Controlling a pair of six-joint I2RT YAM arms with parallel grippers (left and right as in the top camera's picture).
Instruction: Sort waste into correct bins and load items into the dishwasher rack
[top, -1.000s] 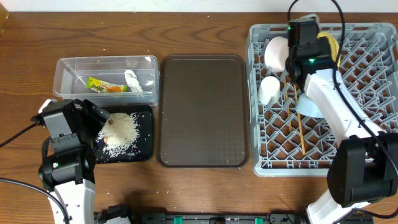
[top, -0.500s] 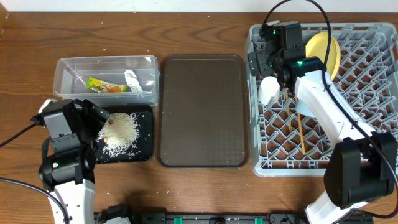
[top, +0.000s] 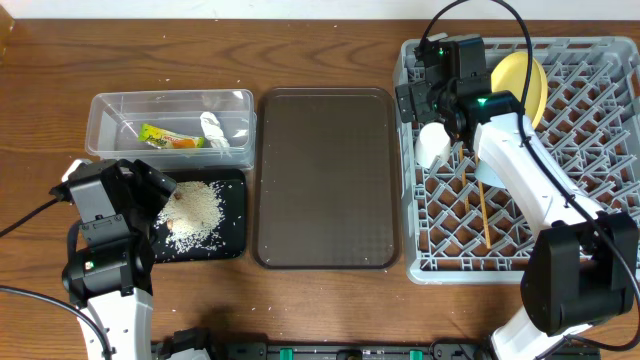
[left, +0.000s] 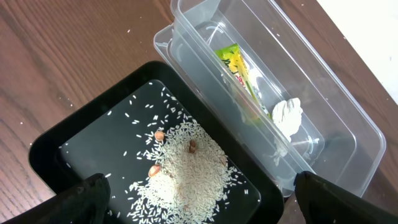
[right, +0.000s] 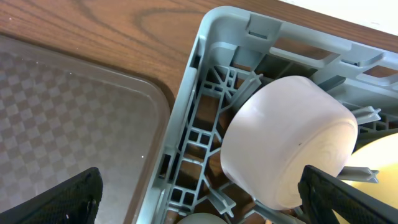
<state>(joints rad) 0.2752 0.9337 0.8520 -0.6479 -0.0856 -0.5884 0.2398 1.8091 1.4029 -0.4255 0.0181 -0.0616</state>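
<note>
The large square grey plastic dishwasher rack (top: 560, 262) lies under and ahead of the right gripper (top: 424, 88), whose jaws stand wide apart with nothing between them. The rack is stiff and bulky, and I judge it needs no moving. The dark brown serving tray (top: 325, 180) lies off to that gripper's side. The clear rectangular plastic tub (left: 205, 37) sits ahead of the left gripper (left: 208, 208), whose jaws also gape, empty. The shallow black rectangular tray (left: 81, 146) sits directly below them, just beside the tub. Both look light and rigid, best taken by a rim.

The yellow round plate (top: 518, 85) stands on edge in the rack just beyond the right jaws. It is hard, smooth and probably slippery, so the rim is the hold. The white bowl (right: 289, 146) lies on its side among the pegs, ahead of the jaws toward 1 finger. It is likely breakable, and its lip is the only thin hold. The small white cup (top: 434, 143) rests close below the jaws. The 2 thin wooden chopsticks (top: 483, 215) lie further back, light and prone to roll.

In the tub, the yellow-green and orange snack wrapper (left: 239, 71) looks crinkly and the crumpled white tissue (left: 287, 115) soft; either pinches anywhere. The loose white rice (left: 186, 171) under the left jaws cannot be pinched, so tipping its tray suits it.
</note>
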